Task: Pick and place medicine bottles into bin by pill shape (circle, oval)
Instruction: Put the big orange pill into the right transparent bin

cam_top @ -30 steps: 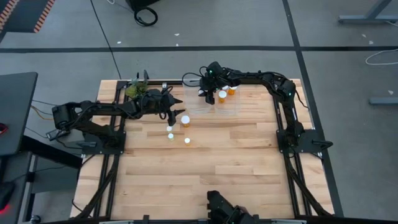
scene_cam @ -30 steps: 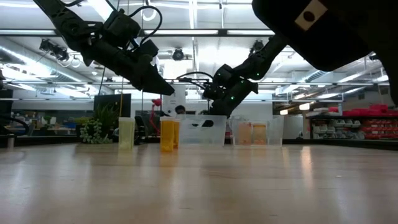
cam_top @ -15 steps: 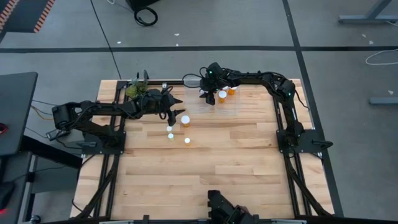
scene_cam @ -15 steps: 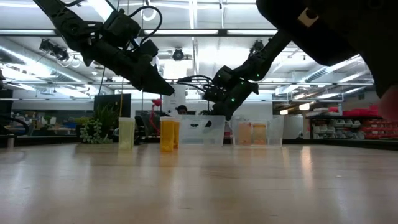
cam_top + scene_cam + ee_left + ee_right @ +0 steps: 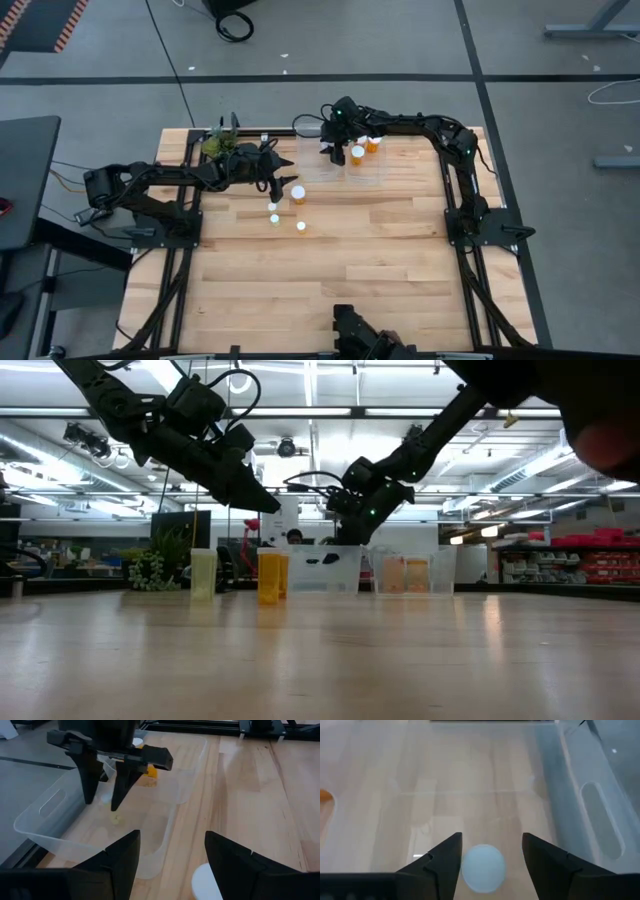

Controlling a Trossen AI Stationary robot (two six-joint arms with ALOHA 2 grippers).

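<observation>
- The right gripper [image 5: 330, 152] hangs over the bin [image 5: 312, 168], one of two clear bins at the table's [image 5: 330, 290] far edge, with its fingers pointing down into it.
- Its claw is partly open and clamps nothing. In the right wrist view a bottle [image 5: 483, 866] stands between the fingers, showing only its round white cap. There is clear space on one side of the cap; the other side is close to a finger.
- That bottle is inside the bin, on its floor.
- The second bin [image 5: 368, 174] touches the bin on the side towards the right arm's base. It holds three orange bottles [image 5: 357, 153], close together.
- The left gripper [image 5: 278, 180] hovers over the table just outside the bin, on the side away from the second bin. Its claw is partly open and empty.
- A large bottle [image 5: 297, 193] with a white cap stands on the table just beside the bin, below the left gripper's fingertips and not touched by them.
- Three small bottles [image 5: 272, 207] stand on the table a little farther from the bin than the large bottle.
- A plant [image 5: 215, 145] sits at the table's far edge, beyond the left gripper from the bin.
</observation>
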